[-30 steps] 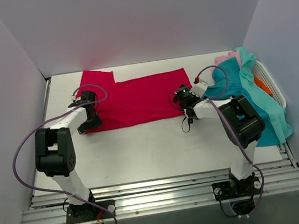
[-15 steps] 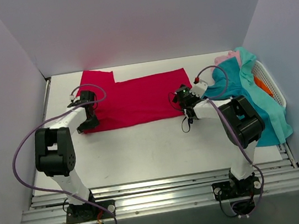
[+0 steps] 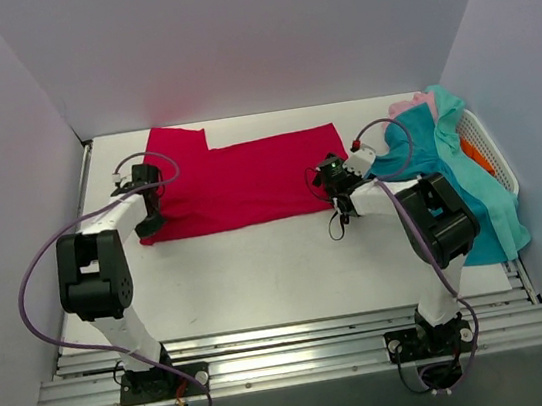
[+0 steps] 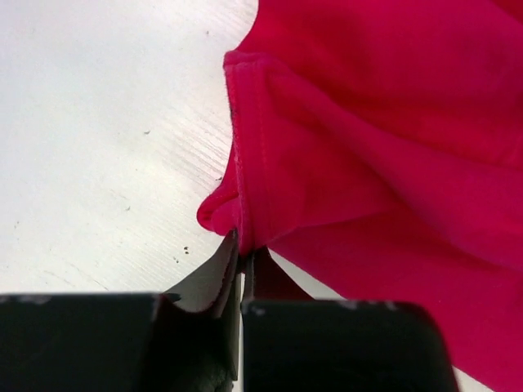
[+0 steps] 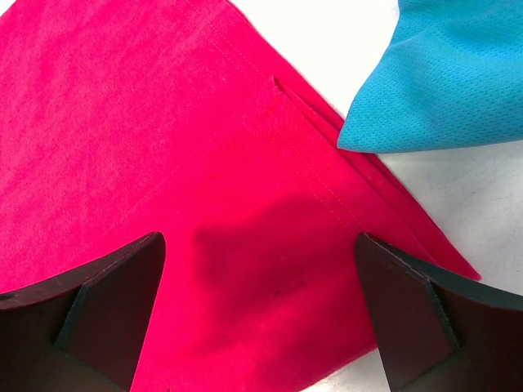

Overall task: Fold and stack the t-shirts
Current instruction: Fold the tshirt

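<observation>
A crimson red t-shirt (image 3: 238, 181) lies spread flat across the back of the table. My left gripper (image 3: 149, 223) is shut on the near left corner of that shirt, and the left wrist view shows a pinched fold of red cloth (image 4: 245, 220) rising out of the closed jaws. My right gripper (image 3: 335, 194) stands open over the shirt's near right corner (image 5: 270, 269), fingers (image 5: 106, 306) wide apart above the fabric. Teal t-shirts (image 3: 454, 172) and a pale pink one (image 3: 409, 105) are heaped at the right; a teal corner (image 5: 441, 73) lies next to the red hem.
A white slotted basket (image 3: 492, 157) stands at the far right under the teal heap, with something orange inside. Grey walls close in the left, back and right. The white table (image 3: 260, 265) shows bare between the red shirt and the arm bases.
My left gripper has closed on the red shirt's near left corner and shifted slightly left, drawing the corner with it. The right arm has not moved.
</observation>
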Tool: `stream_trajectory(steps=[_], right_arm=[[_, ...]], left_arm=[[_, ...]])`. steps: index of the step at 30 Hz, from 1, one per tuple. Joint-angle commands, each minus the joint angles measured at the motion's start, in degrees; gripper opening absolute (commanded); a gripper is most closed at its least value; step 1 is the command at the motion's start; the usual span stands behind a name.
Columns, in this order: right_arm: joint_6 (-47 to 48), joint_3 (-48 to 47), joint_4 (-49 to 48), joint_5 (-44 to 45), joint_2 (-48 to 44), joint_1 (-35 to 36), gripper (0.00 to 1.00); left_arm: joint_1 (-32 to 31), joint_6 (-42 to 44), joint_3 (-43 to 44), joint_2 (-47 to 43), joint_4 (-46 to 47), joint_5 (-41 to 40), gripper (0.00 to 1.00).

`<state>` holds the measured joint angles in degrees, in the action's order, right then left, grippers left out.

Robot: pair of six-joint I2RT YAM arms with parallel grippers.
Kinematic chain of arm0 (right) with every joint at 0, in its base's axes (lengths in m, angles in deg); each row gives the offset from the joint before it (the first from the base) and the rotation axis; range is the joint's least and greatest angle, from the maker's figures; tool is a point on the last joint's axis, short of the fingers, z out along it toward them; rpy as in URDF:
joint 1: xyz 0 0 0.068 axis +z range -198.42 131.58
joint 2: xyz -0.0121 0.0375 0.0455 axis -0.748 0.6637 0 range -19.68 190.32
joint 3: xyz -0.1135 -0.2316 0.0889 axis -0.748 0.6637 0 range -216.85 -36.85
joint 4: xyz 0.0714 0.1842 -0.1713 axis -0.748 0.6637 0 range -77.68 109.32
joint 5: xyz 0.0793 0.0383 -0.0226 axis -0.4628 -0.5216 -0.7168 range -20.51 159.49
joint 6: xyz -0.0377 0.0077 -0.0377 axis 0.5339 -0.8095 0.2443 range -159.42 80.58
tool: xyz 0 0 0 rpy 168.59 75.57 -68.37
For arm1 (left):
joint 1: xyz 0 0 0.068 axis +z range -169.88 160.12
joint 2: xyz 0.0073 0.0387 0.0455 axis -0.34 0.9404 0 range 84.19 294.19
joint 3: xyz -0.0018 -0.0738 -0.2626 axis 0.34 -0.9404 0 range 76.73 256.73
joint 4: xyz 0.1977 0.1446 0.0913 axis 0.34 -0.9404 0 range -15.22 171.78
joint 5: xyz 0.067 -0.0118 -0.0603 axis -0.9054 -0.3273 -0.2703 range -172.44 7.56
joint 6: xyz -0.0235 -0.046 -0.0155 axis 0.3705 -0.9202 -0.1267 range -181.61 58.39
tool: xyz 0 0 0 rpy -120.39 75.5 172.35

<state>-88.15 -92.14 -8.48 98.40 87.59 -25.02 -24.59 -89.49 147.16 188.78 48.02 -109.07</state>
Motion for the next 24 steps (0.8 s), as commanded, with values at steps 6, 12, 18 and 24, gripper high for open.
stream_trajectory(steps=[6, 12, 18, 24], right_arm=[[-0.4, 0.0, 3.57, -1.22, 3.39, 0.51, 0.96], [-0.22, -1.4, 4.36, -1.48, 5.06, 0.51, 0.96], [-0.05, -2.63, 5.15, -1.48, 6.56, 0.51, 0.96], [0.04, -2.28, 6.03, -0.61, 5.86, 0.51, 0.96]], left_arm=[[1.81, 3.87, 3.04, -2.73, -0.34, -4.55, 0.02], [4.27, 8.1, 5.68, -2.65, -3.15, -7.38, 0.02], [9.01, 4.95, 6.12, 0.34, -7.45, -9.4, 0.5], [11.04, 1.17, 4.98, 1.4, -8.6, -9.23, 0.94]])
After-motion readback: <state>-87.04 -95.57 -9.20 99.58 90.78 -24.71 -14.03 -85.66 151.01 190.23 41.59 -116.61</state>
